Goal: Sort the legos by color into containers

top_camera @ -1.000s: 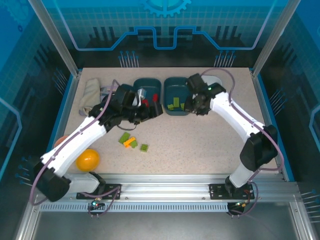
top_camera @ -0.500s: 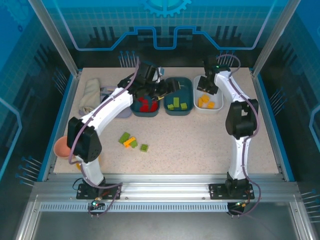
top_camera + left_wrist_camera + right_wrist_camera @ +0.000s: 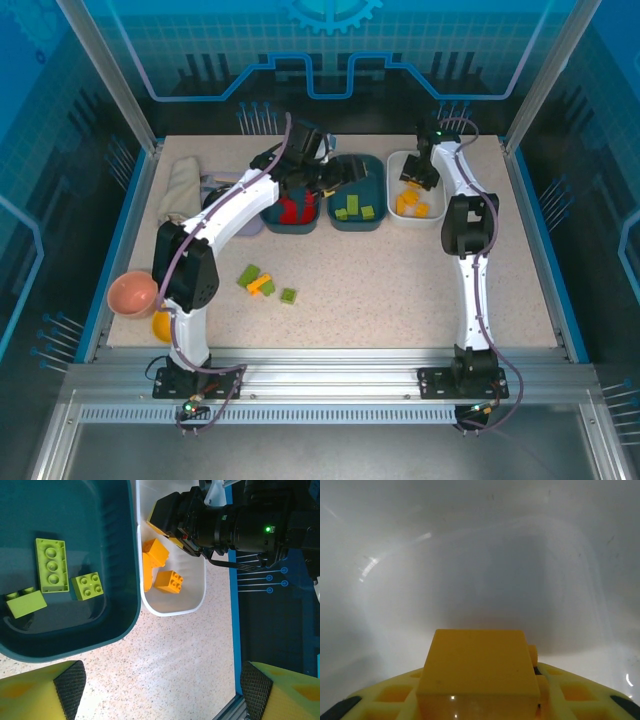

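Red legos [image 3: 292, 210]: lying in the left teal tray [image 3: 270, 222] at the far side.
Green legos [image 3: 50, 565]: sitting in the middle teal tray [image 3: 100, 510].
Orange legos [image 3: 168, 580]: sitting in the white tray [image 3: 172, 611] on the right.
Right gripper [image 3: 418, 178]: hanging over the white tray, pinching an orange brick [image 3: 477, 662] (not dropped yet).
Left gripper [image 3: 162, 682]: hovering over the far trays, fingers spread wide, carrying nothing.
Remaining: about four loose legos [image 3: 266, 284], mostly green with one orange, are waiting on the table [image 3: 400, 290] nearer the arms. I'd judge the sorting mostly done.

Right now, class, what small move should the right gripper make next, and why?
Probably open the right gripper and let its yellow-orange brick drop. The gripper hangs over the white tray, where other orange bricks lie, so the colour matches.
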You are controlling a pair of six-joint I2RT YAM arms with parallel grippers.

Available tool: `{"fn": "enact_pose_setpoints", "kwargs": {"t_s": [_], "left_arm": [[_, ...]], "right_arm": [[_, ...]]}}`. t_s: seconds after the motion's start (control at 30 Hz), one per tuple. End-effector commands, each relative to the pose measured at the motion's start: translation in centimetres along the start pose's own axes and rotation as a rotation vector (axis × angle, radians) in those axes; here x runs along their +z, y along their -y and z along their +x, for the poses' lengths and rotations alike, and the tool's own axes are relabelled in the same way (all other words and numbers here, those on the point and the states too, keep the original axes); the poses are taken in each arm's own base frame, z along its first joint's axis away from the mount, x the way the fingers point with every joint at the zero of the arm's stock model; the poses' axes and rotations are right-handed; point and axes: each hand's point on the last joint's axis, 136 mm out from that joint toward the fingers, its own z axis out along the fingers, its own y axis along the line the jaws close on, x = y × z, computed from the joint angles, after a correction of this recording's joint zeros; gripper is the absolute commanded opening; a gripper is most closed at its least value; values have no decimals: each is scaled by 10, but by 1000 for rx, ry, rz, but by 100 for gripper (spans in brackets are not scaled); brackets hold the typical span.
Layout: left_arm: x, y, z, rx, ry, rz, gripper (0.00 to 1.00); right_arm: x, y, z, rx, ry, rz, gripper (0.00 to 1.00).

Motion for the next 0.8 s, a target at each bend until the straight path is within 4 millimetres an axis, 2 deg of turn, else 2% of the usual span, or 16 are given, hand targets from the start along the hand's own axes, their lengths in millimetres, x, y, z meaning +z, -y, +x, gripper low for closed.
{"fn": "enact_pose_setpoints", "kwargs": {"t_s": [0.0, 0.13, 0.27, 0.4, 0.5, 0.63, 0.73, 0.77], "left_arm": [[-12, 0, -8, -2, 32, -30, 84], [-29, -10, -4, -23, 59, -93, 84], [-51, -19, 4, -38, 79, -148, 84], [-79, -30, 14, -61, 98, -224, 84], [-104, -38, 22, -68, 116, -271, 84], [-136, -54, 37, -103, 137, -315, 85], [-158, -67, 50, -126, 153, -346, 85], [-166, -73, 55, -134, 158, -359, 85]], "right_arm": [[-9, 0, 5, -5, -32, -13, 45], [-30, -7, -3, -24, 8, -41, 60], [-71, -21, -15, -49, 87, -78, 67], [-127, -35, -23, -59, 182, -121, 67], [-181, -53, -22, -101, 281, -162, 65], [-236, -82, 5, -200, 362, -216, 65], [-265, -104, 39, -297, 405, -265, 65], [-271, -112, 56, -334, 405, -284, 65]]}}
